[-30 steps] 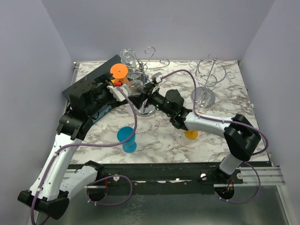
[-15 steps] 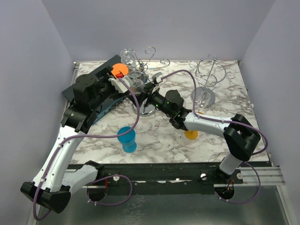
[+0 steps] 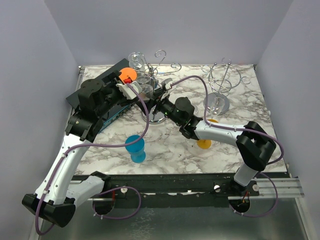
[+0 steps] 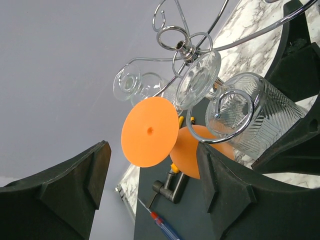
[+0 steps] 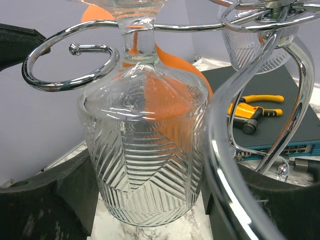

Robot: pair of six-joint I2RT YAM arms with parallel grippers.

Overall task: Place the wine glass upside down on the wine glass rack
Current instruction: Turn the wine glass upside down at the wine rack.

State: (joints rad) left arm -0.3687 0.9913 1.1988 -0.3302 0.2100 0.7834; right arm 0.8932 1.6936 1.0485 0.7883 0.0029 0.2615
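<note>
The chrome wine glass rack (image 3: 159, 116) stands left of centre; its hub (image 4: 182, 47) and pole (image 5: 260, 125) fill both wrist views. A clear ribbed wine glass (image 5: 145, 165) hangs upside down, stem in a spiral arm, and my right gripper (image 5: 147, 170) (image 3: 156, 95) is shut on its bowl, a finger on each side. An orange wine glass (image 4: 150, 131) (image 3: 128, 75) sits among the rack arms, foot towards the left wrist camera. It lies between the wide-apart fingers of my open left gripper (image 4: 152, 147) (image 3: 134, 89). What bears it is hidden.
A blue glass (image 3: 135, 148) stands on the marble in front of the left arm, a yellow-orange one (image 3: 204, 143) under the right forearm. A second chrome rack (image 3: 220, 85) stands back right. A dark tool tray (image 4: 165, 210) with pliers and a screwdriver lies behind the rack.
The left arm has moved back towards the rack, so less of the orange foot shows from above, and its jaws have narrowed a little. The right gripper has stayed on the clear glass.
</note>
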